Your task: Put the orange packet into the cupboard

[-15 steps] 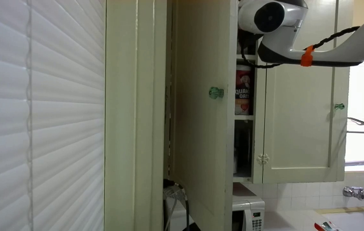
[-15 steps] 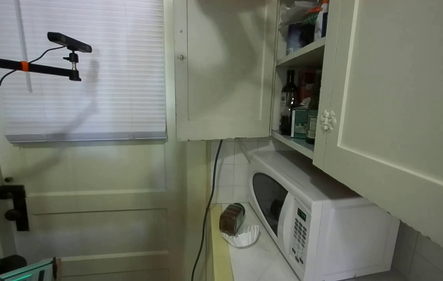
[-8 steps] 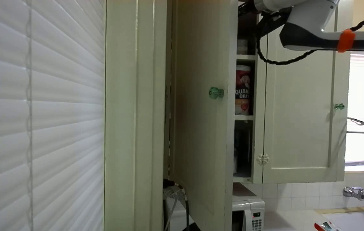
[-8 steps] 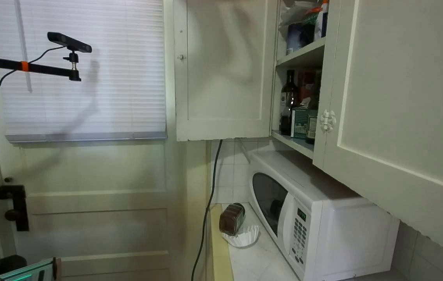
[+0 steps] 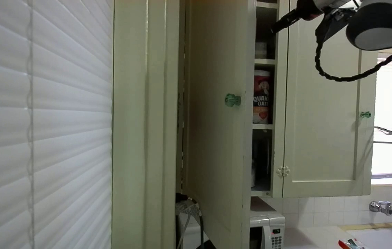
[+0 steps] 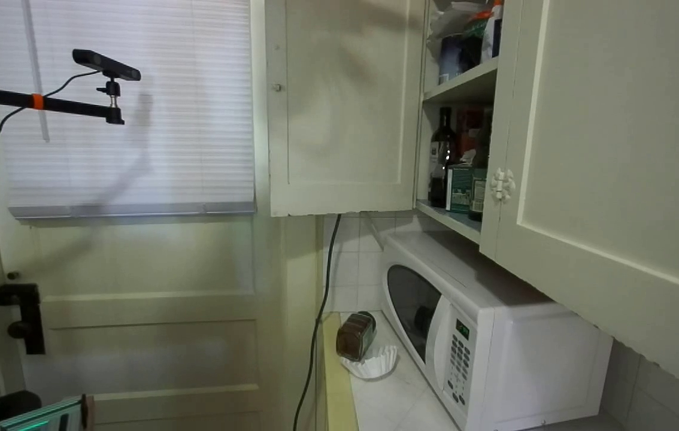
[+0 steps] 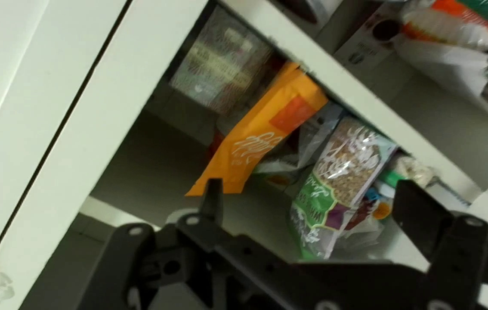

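The orange packet [image 7: 248, 146] stands tilted on a shelf inside the cupboard in the wrist view, its top near the shelf edge above. I cannot make it out in either exterior view. The cream cupboard shows its open door [image 5: 216, 145] and narrow shelves in an exterior view; its door [image 6: 345, 131] also stands open in an exterior view. My gripper [image 7: 310, 187] is open, with nothing between its fingers, in front of the shelf and apart from the packet. In an exterior view the gripper [image 5: 282, 24] is high, by the cupboard opening.
A grain bag [image 7: 338, 172] and a patterned box [image 7: 222, 60] share the packet's shelf. An oats canister [image 5: 261, 97] stands on a lower shelf. A closed cupboard door [image 5: 324, 121] is beside the opening. A microwave [image 6: 543, 359] and a jar [image 6: 355, 335] are below.
In an exterior view the arm has moved right, and a black gripper finger has come into sight. The white arm part at an exterior view's left edge has drawn back.
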`<action>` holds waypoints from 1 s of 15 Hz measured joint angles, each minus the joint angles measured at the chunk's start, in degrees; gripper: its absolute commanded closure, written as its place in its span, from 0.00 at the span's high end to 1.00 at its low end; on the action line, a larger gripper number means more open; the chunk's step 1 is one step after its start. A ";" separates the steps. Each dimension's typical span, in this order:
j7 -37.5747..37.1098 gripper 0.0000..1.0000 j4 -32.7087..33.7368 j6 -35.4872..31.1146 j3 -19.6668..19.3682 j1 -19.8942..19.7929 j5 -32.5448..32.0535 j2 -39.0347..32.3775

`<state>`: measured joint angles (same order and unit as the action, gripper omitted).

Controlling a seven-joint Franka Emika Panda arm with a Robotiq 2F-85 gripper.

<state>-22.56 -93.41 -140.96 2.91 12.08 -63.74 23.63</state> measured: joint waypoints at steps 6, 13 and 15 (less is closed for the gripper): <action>10.47 1.00 -18.93 1.03 0.72 1.17 20.13 13.81; 14.12 1.00 -41.85 12.77 1.56 5.64 38.32 31.05; 14.86 1.00 -47.11 18.42 2.81 5.43 44.58 36.21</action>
<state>-7.70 -140.51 -122.54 5.72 17.51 -19.16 59.84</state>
